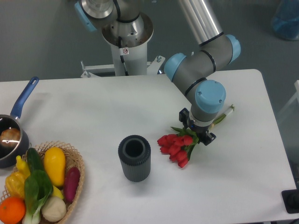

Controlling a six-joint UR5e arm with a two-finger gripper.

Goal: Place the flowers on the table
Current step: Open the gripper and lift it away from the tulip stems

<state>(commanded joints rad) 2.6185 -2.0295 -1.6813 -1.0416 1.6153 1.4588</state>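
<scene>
A bunch of red tulips, the flowers, lies on the white table, heads pointing left and down. Their pale green stems stick out to the upper right past the arm's wrist. My gripper points down from the blue-capped wrist and is open around the flowers near the leaves. The fingers are mostly hidden under the wrist.
A dark grey ribbed vase stands left of the flowers. A wicker basket with vegetables and fruit sits at the front left. A blue-handled pot is at the left edge. The robot base stands behind the table.
</scene>
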